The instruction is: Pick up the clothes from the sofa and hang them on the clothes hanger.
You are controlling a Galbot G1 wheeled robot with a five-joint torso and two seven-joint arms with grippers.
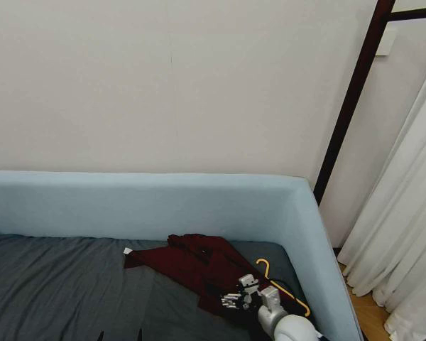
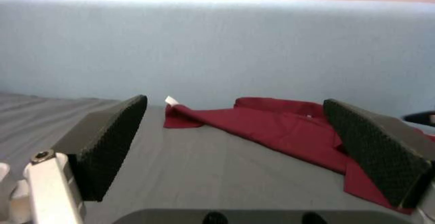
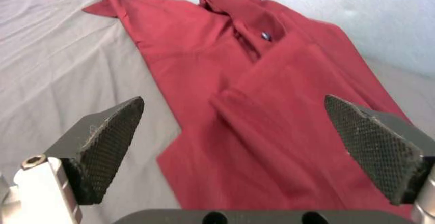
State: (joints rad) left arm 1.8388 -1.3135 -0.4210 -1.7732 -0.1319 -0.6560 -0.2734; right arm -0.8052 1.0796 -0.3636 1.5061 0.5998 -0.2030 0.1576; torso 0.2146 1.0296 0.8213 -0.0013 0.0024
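Note:
A dark red shirt (image 1: pixel 199 264) lies crumpled on the sofa's grey seat (image 1: pixel 57 284), near the right armrest. A yellow hanger (image 1: pixel 282 285) lies beside it, just right of my right arm. My right gripper (image 1: pixel 233 300) hovers over the shirt's near edge; in the right wrist view the gripper (image 3: pixel 235 102) is open, with the shirt (image 3: pixel 272 107) spread just below its fingers (image 3: pixel 109 145). My left gripper (image 2: pixel 236 103) is open and empty, over the seat, facing the shirt (image 2: pixel 272 130) from some distance. Its tips (image 1: pixel 119 335) peek in at the head view's bottom edge.
The sofa's light blue backrest (image 1: pixel 142 202) and right armrest (image 1: pixel 319 270) enclose the seat. A dark brown clothes rack post (image 1: pixel 348 106) rises behind the right armrest. White curtains (image 1: pixel 405 234) hang at the right. The seat's left side is bare.

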